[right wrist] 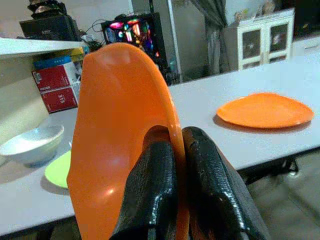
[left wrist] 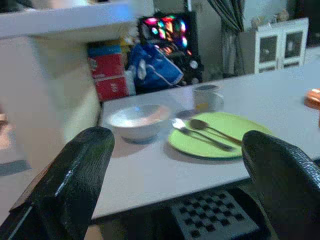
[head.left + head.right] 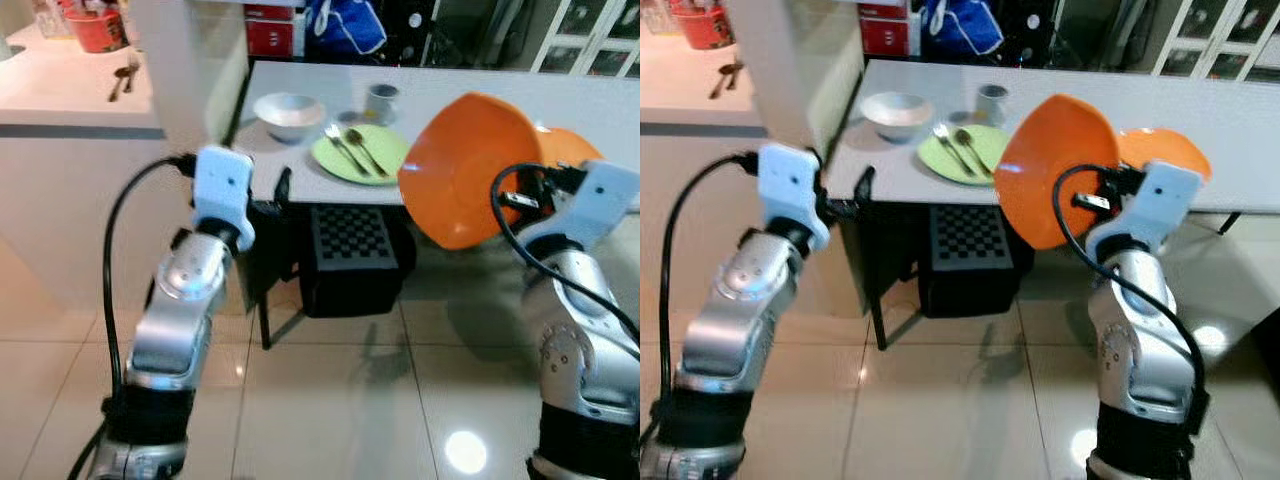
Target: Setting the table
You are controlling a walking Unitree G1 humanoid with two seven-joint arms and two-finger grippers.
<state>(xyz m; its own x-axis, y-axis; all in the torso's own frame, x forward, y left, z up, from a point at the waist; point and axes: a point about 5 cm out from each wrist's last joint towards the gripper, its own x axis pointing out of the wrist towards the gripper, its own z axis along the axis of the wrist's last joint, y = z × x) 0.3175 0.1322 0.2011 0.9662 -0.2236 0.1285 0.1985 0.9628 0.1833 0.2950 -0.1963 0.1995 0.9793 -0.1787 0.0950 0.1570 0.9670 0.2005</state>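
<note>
Between my right gripper (image 1: pixel 172 170) fingers: one orange bowl (image 1: pixel 120 135), pinched at its rim and held on edge in the air, just short of the near edge of the white table (image 3: pixel 480 90).

Left gripper (image 2: pixel 175 175): fingers spread wide, holding nothing, raised near the table's near left corner.

On the table, left part: white bowl (image 3: pixel 288 113), grey cup (image 3: pixel 381 100), green plate (image 3: pixel 360 154) with a fork (image 3: pixel 345 148) and spoon (image 3: pixel 366 150) lying on it.

Right part: orange plate (image 1: pixel 265 110), flat on the tabletop, well apart from the green setting.

Under the table: black checkered box (image 3: pixel 350 255).

Risks, as I judge them:
- The hold is on a thin rim alone; a jolt could let the bowl swing or slip between the pads and drop to the tiled floor.
- Tipping it flat too near the edge could knock its lower rim against the table.

Views compared: the right wrist view shows the pinch itself and the whole orange plate; from the head the bowl covers part of that plate, but both arms and the full setting appear together.
</note>
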